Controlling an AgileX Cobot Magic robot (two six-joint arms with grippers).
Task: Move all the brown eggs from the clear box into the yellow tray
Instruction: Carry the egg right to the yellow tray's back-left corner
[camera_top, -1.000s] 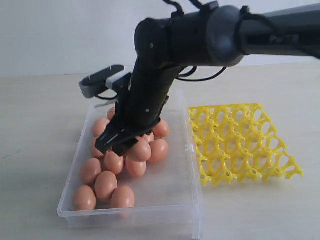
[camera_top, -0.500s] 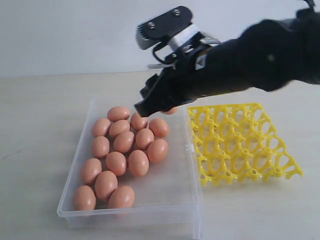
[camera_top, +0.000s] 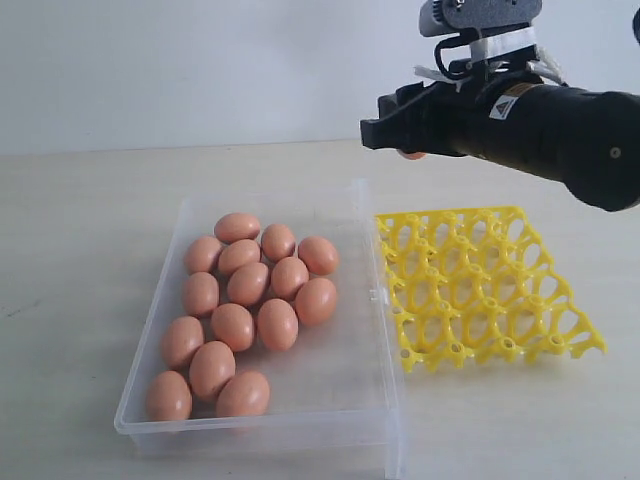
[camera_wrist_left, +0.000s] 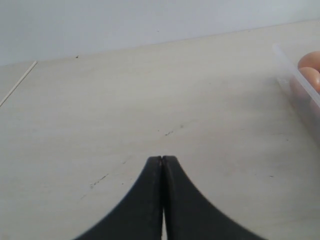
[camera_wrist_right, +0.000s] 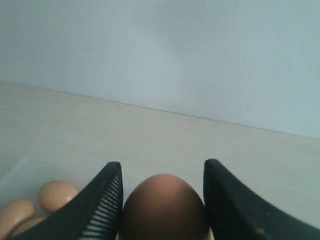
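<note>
Several brown eggs (camera_top: 250, 305) lie clustered in the clear box (camera_top: 345, 395) at the left of the exterior view. Beside the box, on its right, stands the yellow tray (camera_top: 480, 285) with its cups bare. My right gripper (camera_top: 385, 128) hangs high in the air above the gap between box and tray, shut on one brown egg (camera_wrist_right: 163, 207) that sits between its two black fingers (camera_wrist_right: 102, 202). A sliver of that egg (camera_top: 411, 155) shows under the arm. My left gripper (camera_wrist_left: 162, 159) is shut on nothing, over bare table, with the box's edge (camera_wrist_left: 295, 80) off to one side.
The light wooden table (camera_top: 80, 250) runs round both containers, with a pale wall behind. The box's open lid (camera_top: 360, 205) stands along its right side near the tray. Two eggs (camera_wrist_left: 310, 70) show through the box wall in the left wrist view.
My right gripper has risen out of the clear box with an egg and swung up and to the right, toward the yellow tray. The cluster of eggs now shows in full.
</note>
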